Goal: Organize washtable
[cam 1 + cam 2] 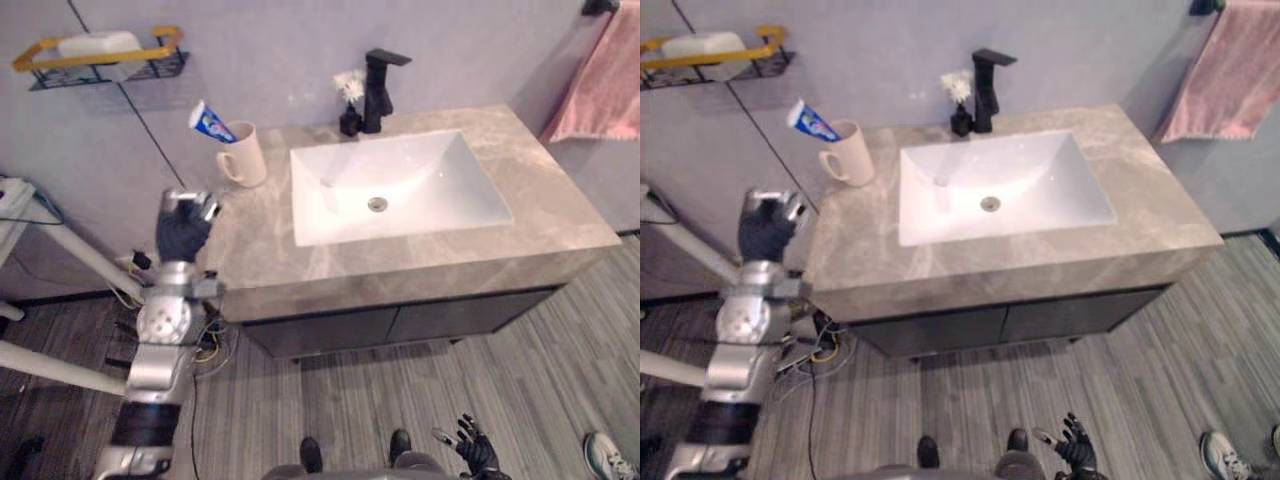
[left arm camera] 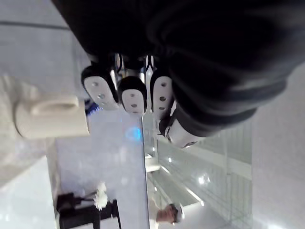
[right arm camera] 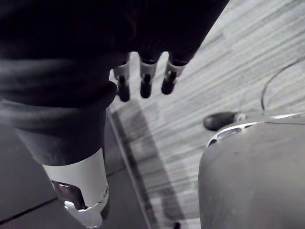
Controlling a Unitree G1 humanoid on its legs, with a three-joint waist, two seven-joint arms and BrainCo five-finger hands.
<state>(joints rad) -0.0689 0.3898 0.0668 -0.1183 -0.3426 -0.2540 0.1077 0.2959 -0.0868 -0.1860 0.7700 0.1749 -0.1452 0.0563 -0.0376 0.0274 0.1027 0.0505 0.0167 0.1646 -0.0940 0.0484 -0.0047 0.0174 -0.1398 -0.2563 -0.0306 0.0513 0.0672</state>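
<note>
At counter (image 1: 270,250) edge, left hand (image 1: 185,232) curled, empty, short of mug (image 1: 245,155); right hand (image 1: 476,450) slack. I'd open it, then reach.

Left hand (image 1: 183,232) raised forward, fingers curled, empty. Right hand (image 1: 476,449) hanging low, fingers straight, relaxed.

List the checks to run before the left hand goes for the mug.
1. Left hand empty: ok, nothing in it.
2. Left hand ready to grasp: not ok, fingers curled shut.
3. Mug upright on the counter: ok, handle towards the hand's side.
4. Toothpaste seated in the mug: ok, but it leans out over the rim and may tip.
5. Way from hand to mug: ok, bare counter between them.
6. Right hand out of the way: ok, open, low over the floor.
</note>
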